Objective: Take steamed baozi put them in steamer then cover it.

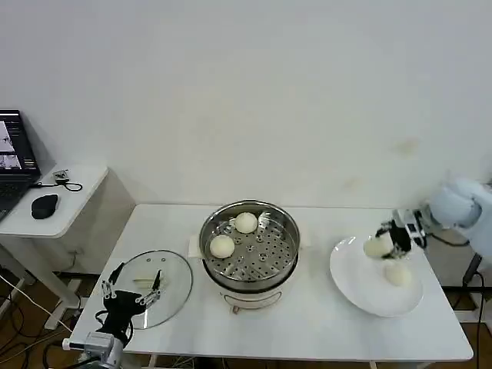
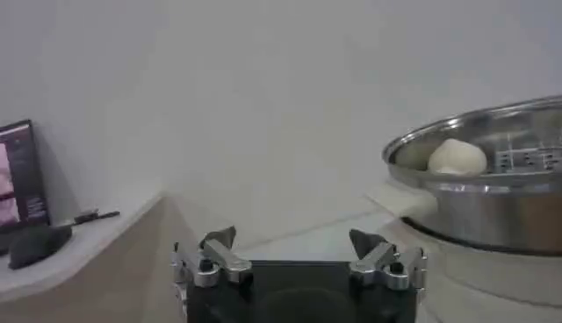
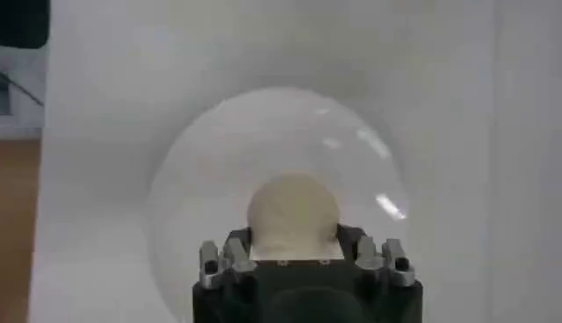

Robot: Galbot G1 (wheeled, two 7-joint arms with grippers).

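**Two Buns In, Two To Go As Steamer Stays Uncovered**

The right gripper [image 1: 390,242] pinches a bun [image 1: 377,246] between its fingers above the plate [image 1: 350,280] at the right end of the table [image 1: 307,330]; the right wrist view shows the same bun [image 3: 292,213] wedged between the jaws with the plate [image 3: 202,175] below it. A second bun [image 1: 397,273] rests on the plate, just beside the held one. In the steamer [image 1: 286,254] at the table's middle, two buns sit on the perforated tray: one [image 1: 246,222] toward the back rim, one [image 1: 221,246] at the left side. The left wrist view catches one of them [image 2: 457,157] over the steamer's rim [image 2: 474,132].

The glass lid [image 1: 173,296] lies flat on the table to the left of the steamer, close beside it. The left gripper [image 1: 131,296] hangs over the lid's near edge with its fingers spread and nothing between them, as the left wrist view also shows [image 2: 294,254].

By the look of it, the job stands about halfway: half the buns are loaded, a third is in hand but not yet carried across, the fourth waits on the plate, and the covering is not begun.
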